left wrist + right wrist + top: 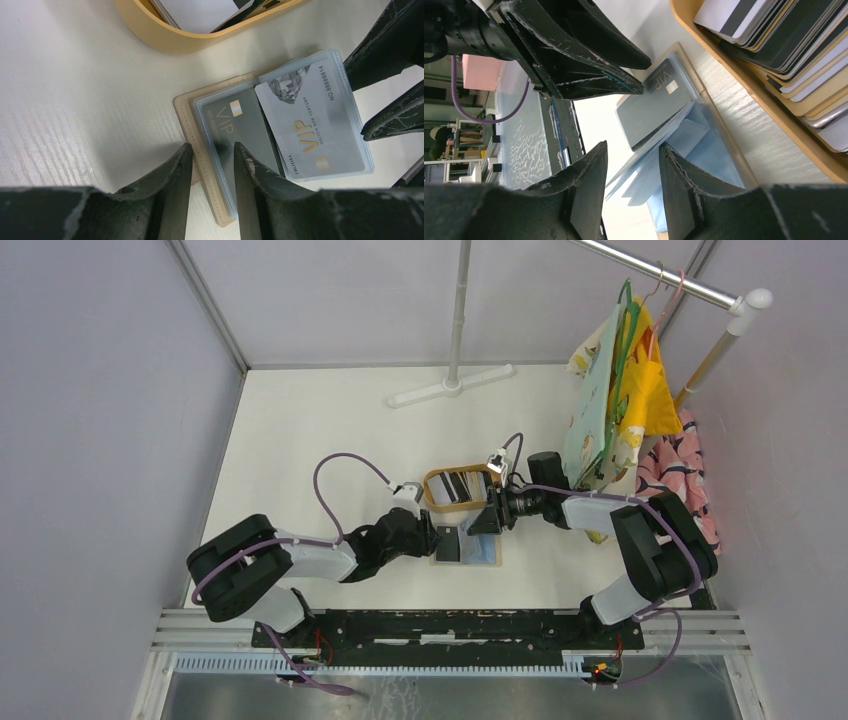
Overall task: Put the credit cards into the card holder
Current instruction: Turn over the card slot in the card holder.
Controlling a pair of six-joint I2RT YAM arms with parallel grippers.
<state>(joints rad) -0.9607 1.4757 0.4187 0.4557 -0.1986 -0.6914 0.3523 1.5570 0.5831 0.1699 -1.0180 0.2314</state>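
jaws of my left gripper (210,147) stand half apart, tips on the card holder (185,117) (open flat by the tray (170,37)), right gripper (632,146) likewise parted at its other end, long axis left-right.

Tray (165,42) cut off at top; card holder (704,150) sleeves perhaps blurred.

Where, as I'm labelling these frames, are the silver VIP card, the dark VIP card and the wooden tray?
silver VIP card (312,125): left wrist view, middle of its face.
dark VIP card (232,125): left wrist view, by its gold lettering.
wooden tray (170,40): left wrist view, outer wall.
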